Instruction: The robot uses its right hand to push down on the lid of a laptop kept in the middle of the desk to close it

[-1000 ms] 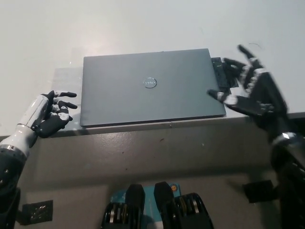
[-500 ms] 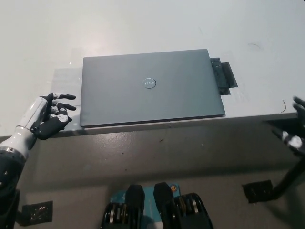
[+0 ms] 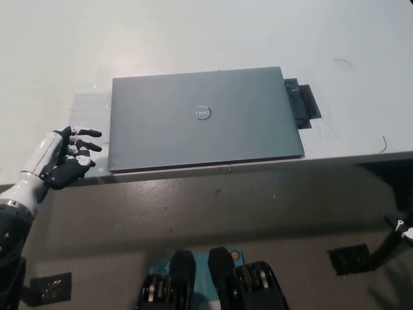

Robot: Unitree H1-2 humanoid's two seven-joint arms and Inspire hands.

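A grey laptop (image 3: 203, 119) lies flat in the middle of the white desk (image 3: 193, 39), its lid down and a round logo facing up. My white left hand (image 3: 64, 157) rests at the desk's front left edge, just left of the laptop, fingers apart and holding nothing. Of my black right hand (image 3: 401, 227) only a small tip shows at the picture's right edge, below the desk's front edge and far from the laptop; its fingers are out of frame.
A small dark flat object (image 3: 303, 103) lies against the laptop's right side. The desk's front edge (image 3: 258, 169) runs just below the laptop, with grey floor (image 3: 213, 213) beneath it.
My right hand has drawn back from beside the laptop's right edge, down and to the right, almost out of the picture. The laptop and left hand stay put.
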